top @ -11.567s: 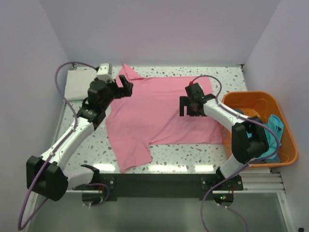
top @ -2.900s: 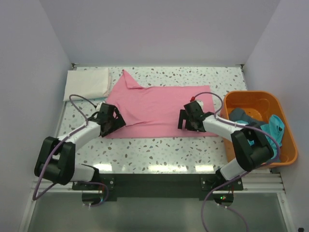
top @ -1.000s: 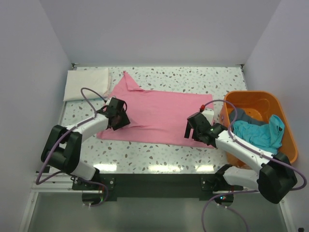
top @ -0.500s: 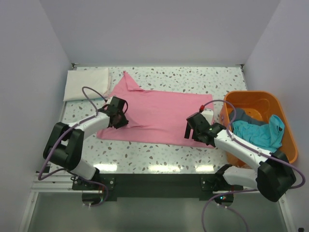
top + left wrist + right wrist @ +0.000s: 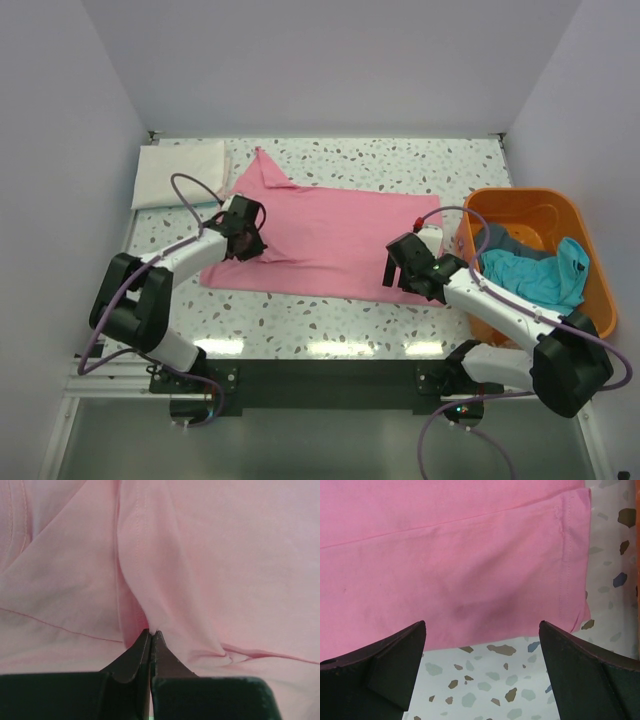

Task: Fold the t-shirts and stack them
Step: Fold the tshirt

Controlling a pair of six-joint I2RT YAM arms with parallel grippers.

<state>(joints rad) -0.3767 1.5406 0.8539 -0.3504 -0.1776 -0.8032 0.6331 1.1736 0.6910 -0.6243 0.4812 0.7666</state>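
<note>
The pink t-shirt [image 5: 335,235] lies folded lengthwise across the table, one sleeve pointing to the back left. My left gripper [image 5: 247,246] is shut on a pinched ridge of the pink t-shirt [image 5: 165,555] near its left end; the fingertips [image 5: 145,639] meet with cloth between them. My right gripper [image 5: 408,275] stands open just above the shirt's near right corner [image 5: 570,595], its fingertips [image 5: 395,655] over the cloth by the front edge. A folded white t-shirt [image 5: 180,172] lies at the back left. Teal [image 5: 530,275] and grey [image 5: 495,238] t-shirts sit crumpled in the basket.
The orange plastic basket [image 5: 575,215] stands at the right edge of the speckled table [image 5: 330,315], close to my right arm. White walls close in the back and both sides.
My left gripper has closed onto a fold of the pink shirt near its left end. The right arm has moved across the table with its jaws wide.
</note>
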